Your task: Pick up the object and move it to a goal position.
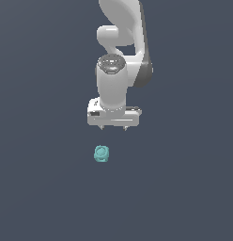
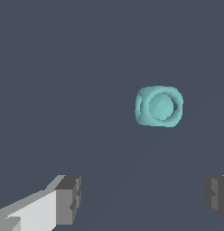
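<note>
Hovering with fingers (image 1: 113,128) spread and empty, the arm sits well above the object (image 1: 101,154), which lies at its 7 o'clock; it looks light, rigid, best pinched across its rounded sides.

There is one small teal rounded blocky lump (image 1: 101,154), showing one circular face in the wrist view (image 2: 159,106). There is one white jointed robot arm (image 1: 119,56), and it carries one white gripper (image 1: 114,127). That gripper has two dark grey fingers (image 2: 68,199), both seen at once in the wrist view, and two short tips poke out under the gripper body in the exterior view. There is one flat dark slate-grey ground surface (image 1: 184,188). No second lump of any colour shows in either view.
</note>
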### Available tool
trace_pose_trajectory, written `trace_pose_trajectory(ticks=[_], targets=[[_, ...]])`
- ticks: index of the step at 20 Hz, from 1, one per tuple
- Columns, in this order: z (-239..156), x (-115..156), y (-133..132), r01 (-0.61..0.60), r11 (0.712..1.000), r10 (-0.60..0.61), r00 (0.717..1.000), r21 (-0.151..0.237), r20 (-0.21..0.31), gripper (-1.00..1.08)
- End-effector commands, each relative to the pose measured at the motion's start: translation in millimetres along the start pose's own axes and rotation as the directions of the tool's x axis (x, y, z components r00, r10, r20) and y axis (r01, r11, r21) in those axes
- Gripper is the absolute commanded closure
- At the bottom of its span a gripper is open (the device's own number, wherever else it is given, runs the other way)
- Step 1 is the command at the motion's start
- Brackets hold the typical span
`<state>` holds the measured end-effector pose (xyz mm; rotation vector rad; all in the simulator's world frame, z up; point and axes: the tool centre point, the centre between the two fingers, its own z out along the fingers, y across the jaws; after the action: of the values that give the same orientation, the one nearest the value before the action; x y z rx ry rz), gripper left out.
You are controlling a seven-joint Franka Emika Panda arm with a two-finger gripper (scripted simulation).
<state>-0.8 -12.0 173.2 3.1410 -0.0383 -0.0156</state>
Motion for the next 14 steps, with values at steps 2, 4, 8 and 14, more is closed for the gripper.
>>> trace_pose_trajectory(ticks=[2, 4, 8, 14], targets=[[0, 0, 0, -0.001, 1.000, 0.001, 1.000, 0.000, -0.001, -0.92], [-4, 1, 1, -0.005, 1.000, 0.005, 1.000, -0.002, -0.004, -0.92], [-16, 6, 6, -0.024, 1.000, 0.024, 1.000, -0.009, -0.020, -0.92], [-18, 7, 7, -0.027, 1.000, 0.027, 0.999, -0.010, -0.023, -0.92]])
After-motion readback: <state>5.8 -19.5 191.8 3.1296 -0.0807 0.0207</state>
